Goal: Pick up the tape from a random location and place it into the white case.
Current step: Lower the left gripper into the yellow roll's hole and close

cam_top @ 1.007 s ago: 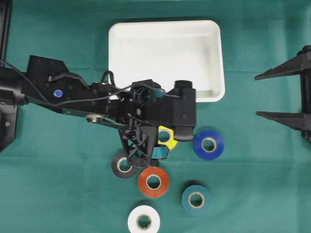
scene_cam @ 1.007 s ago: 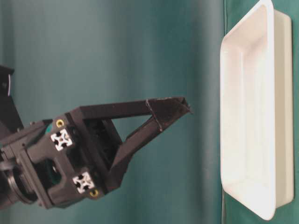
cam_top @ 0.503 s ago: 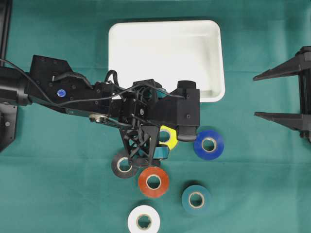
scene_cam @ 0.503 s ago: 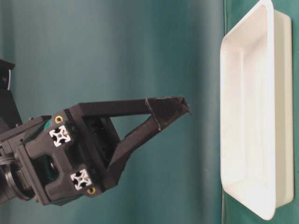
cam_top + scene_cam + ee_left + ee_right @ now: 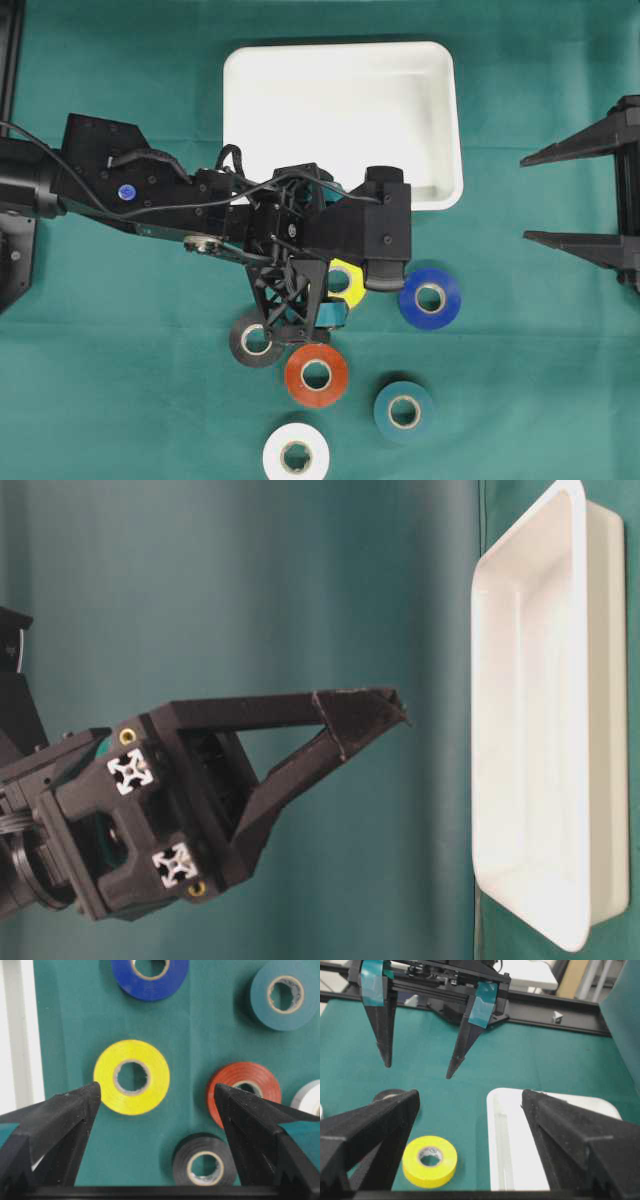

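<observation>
Tape rolls lie flat on the green cloth (image 5: pixel 120 400), six in all: yellow tape (image 5: pixel 131 1076), blue tape (image 5: pixel 430 298), teal tape (image 5: pixel 404 411), red tape (image 5: pixel 316 375), black tape (image 5: pixel 255 341) and white tape (image 5: pixel 296 455). Left gripper (image 5: pixel 157 1097) hangs above the yellow roll w/ jaws spread wide, holding nothing; in the left wrist view the yellow roll sits betw. the two fingertips, nearer the left-hand one, not touched as far as can be told. In the overhead view the left arm reaches across from the left edge & hides most of the yellow roll, just below the white case (image 5: pixel 340 115). Case lies at top centre of the cloth, nothing inside it in the visible part; its lower left corner is covered by the arm. Blue roll is just right of the yellow one; black & red are close together below it, teal further right, white at the bottom edge. Right gripper (image 5: pixel 570 195) is at the right edge, well apart from the rolls, jaws also wide apart & empty. Right wrist view shows the yellow roll on the cloth beside the case rim, left fingers (image 5: pixel 462 1050) hanging above, tips clear of the cloth.
</observation>
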Action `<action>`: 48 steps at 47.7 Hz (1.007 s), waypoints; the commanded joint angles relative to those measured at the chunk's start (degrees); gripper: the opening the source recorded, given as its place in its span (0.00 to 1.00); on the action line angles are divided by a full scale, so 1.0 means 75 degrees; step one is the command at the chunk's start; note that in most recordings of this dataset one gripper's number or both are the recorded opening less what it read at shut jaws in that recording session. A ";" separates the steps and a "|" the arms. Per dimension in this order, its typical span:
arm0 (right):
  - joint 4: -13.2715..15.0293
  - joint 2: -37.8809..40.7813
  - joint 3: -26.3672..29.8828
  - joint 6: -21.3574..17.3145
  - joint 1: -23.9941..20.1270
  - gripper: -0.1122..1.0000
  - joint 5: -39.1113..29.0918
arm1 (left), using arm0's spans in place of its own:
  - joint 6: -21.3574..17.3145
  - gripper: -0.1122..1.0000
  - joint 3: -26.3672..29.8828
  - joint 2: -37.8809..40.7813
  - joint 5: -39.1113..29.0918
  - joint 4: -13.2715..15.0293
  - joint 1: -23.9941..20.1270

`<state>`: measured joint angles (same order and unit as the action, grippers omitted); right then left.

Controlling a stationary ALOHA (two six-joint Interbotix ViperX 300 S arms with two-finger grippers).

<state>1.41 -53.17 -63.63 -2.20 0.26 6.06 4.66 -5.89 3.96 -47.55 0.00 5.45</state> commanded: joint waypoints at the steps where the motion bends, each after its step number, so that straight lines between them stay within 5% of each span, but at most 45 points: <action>1: 0.0012 0.0035 0.0211 0.0012 0.0012 0.93 0.0035 | 0.0012 1.00 0.0047 -0.0117 0.0035 -0.0023 0.0012; 48: 0.0070 0.0047 0.0199 0.0023 0.0012 0.93 0.0000 | 0.0211 1.00 -0.0926 0.1008 0.1582 -0.0012 0.0082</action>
<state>1.76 -53.17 -63.63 -2.11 0.26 5.80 5.54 -13.18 11.60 -36.83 -0.09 5.63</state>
